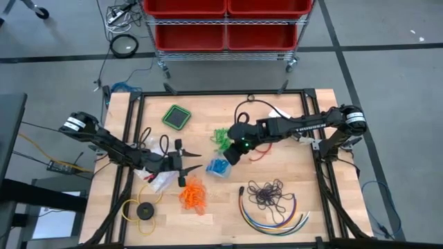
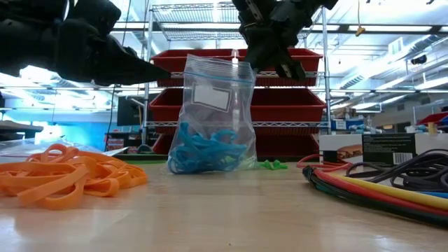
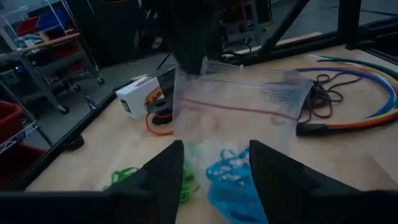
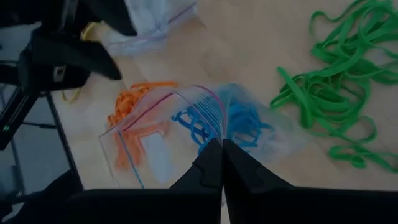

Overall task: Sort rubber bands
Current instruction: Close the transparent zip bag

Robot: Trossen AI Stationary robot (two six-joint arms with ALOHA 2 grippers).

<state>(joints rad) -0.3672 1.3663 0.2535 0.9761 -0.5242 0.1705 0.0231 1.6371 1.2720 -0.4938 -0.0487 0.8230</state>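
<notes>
Rubber bands, the blue ones (image 2: 203,150), sit in a clear bag (image 2: 210,115) standing mid-tabletop (image 1: 291,166). The right gripper (image 4: 222,146), fingers pressed together, pinches its top edge. The left gripper (image 3: 214,165), fingers spread, faces the bag head-on, just beside the orange bands (image 1: 193,196).

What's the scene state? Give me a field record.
right gripper: shut on bag rim, holding it upright
bag: clear zip bag, blue bands inside
left gripper: open, empty, facing the bag
orange bands: loose pile on table
green bands: loose pile beside the bag
dark bands: loose pile near the cables
</notes>
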